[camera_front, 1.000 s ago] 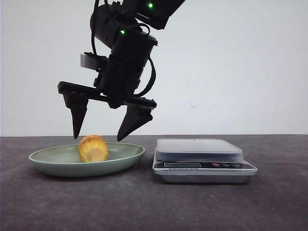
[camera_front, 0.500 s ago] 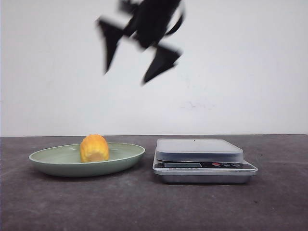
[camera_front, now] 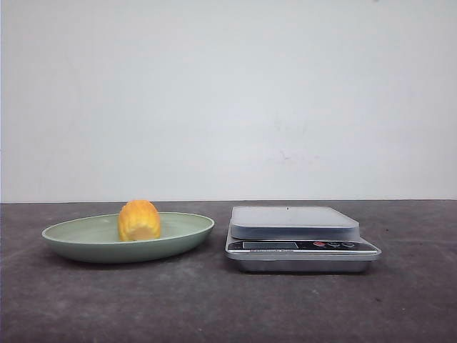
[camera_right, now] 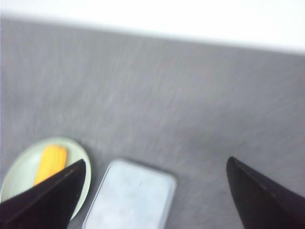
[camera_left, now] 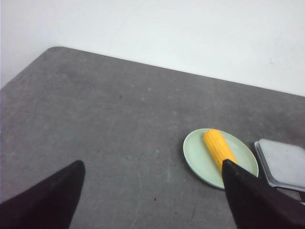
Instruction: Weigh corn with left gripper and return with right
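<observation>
Lying in the pale green plate [camera_front: 71, 243] on the dark tabletop [camera_front: 214, 307], the corn [camera_front: 139, 220] shows ribbed yellow-orange kernel rows. Just beside sits a silver scale [camera_front: 300, 246]. Both the left end effector [camera_left: 152, 191] and right end effector [camera_right: 155, 191] are spread wide, empty.

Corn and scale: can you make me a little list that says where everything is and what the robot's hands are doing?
corn: lying in the green plate, nothing holding it
green plate: on the dark table, left of the scale
scale: platform bare, nothing on it
left gripper: open, high above the table, holding nothing
right gripper: open, also up high, holding nothing
front view: no arm in sight
</observation>
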Robot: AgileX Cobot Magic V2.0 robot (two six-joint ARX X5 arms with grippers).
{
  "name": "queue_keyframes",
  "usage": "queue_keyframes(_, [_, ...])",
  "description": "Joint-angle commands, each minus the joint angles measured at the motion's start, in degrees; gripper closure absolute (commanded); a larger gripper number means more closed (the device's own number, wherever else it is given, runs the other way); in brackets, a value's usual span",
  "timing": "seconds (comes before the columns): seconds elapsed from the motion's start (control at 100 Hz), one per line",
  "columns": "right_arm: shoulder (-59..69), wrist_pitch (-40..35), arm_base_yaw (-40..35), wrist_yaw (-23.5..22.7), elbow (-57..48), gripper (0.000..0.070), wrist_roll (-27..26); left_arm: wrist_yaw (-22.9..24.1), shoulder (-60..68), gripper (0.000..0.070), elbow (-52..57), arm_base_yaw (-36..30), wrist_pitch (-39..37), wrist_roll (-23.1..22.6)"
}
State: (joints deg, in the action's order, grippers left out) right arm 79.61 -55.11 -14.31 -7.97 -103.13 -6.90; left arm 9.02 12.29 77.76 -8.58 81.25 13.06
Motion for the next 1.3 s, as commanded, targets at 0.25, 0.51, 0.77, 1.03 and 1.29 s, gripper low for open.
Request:
queue_keyframes(0.25, [-17.94,-7.63,2.54,0.81,1.9,0.0138,1.77,-0.04,0.07,0.0156,-2.49,-0.9,-0.28,0.76])
queue_keyframes(0.51, [-39.58,-8.39,2.49,6.43,18.97,0.0138,-1.27,-0.79,0.0,0.0156,-2.49,-1.79,-1.01,1.2])
queue_keyframes(0.77, [-61.68,-8.39,2.82,7.37,33.44,0.0139,-2.8,-1.53,0.0,0.0157,-2.51,-1.99,-2.51,1.6])
queue_keyframes(1.03, [-66.93,-8.39,2.93,8.0,34.88,0.0693,-2.95,-1.53,0.0,0.07,-2.51,-1.99,-2.84,1.42])
queue_keyframes(1.29, [-66.93,-7.32,2.91,8.41,34.88,0.0693,-2.95,-1.51,0.0,0.0689,-2.51,-1.99,-3.23,1.6])
